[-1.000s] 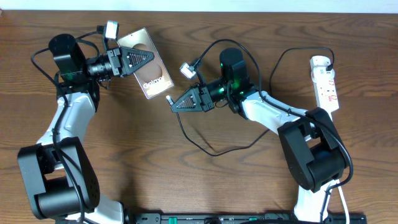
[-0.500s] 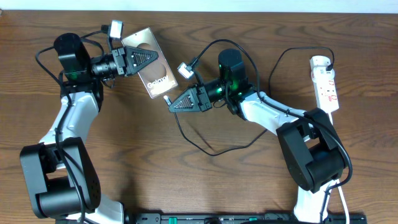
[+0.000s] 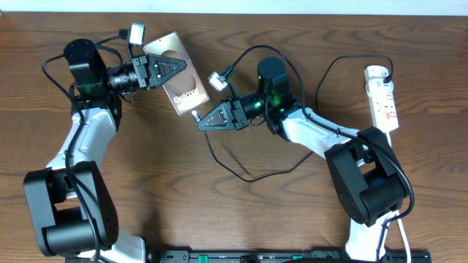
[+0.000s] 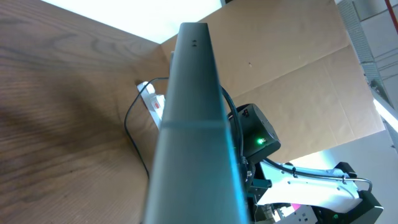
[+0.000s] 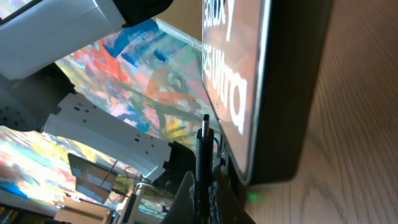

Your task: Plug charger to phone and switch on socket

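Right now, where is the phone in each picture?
Overhead: phone is upper left of centre, lettering up.
Left wrist: phone fills the middle, edge-on, top to bottom.
Right wrist: phone is upper right, lettering showing.
Shared landmark: white socket, far right overhead, just left of the phone in left wrist; absent from right wrist.

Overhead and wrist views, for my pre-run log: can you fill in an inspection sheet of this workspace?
Surface: brown wood-grain table.
Job's things: phone held tilted; charger tip near its edge, not inserted; socket at far right.
Clutter: nothing seen.
Grippers: left gripper shut on the phone; right gripper shut on the charger.
Cables: charger lead loops across the table toward the socket.
Surroundings: cardboard panel beyond the table.
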`<state>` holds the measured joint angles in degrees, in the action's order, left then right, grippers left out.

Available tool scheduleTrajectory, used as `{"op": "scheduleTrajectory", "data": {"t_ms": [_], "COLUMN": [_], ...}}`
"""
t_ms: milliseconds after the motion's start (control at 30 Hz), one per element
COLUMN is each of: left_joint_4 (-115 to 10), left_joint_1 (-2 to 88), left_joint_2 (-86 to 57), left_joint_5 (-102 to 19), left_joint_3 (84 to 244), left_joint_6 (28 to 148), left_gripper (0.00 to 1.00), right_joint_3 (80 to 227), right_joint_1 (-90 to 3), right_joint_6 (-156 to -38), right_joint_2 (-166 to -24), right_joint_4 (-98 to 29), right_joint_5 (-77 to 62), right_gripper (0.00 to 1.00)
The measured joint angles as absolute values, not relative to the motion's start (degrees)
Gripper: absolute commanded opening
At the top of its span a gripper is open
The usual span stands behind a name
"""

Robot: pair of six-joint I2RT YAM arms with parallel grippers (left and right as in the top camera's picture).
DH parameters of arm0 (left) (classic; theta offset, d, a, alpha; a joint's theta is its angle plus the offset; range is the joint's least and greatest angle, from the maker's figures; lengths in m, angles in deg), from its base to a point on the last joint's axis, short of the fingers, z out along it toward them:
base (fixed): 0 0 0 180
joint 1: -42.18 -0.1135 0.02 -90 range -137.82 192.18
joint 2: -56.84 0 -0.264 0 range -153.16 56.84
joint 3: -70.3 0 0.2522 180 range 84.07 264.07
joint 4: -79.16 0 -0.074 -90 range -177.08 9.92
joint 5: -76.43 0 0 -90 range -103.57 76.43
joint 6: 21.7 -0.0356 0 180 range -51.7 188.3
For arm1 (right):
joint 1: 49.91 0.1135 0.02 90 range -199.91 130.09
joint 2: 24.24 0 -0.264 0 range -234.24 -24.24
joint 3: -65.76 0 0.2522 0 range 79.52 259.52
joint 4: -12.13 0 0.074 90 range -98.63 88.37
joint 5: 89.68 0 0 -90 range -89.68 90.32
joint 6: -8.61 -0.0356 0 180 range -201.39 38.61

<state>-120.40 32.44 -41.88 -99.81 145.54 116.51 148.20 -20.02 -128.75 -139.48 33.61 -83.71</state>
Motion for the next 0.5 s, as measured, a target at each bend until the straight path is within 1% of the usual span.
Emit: {"op": "scheduleTrajectory", "data": {"t_ms": [500], "left_joint_4": [-120.42], "left_joint_1": [32.44], "left_joint_2": [-41.86], "left_joint_5": [-99.85], "left_joint_3": [145.54], "left_joint_6": [117.01], "left_gripper": [0.07], "right_joint_3": [148.20], "right_joint_1": [-20.48], "right_joint_6": [-128.94], "right_joint_2": [-139.48], "right_joint_4": [33.59], "right_joint_5": [-83.45], "right_gripper": [0.01]}}
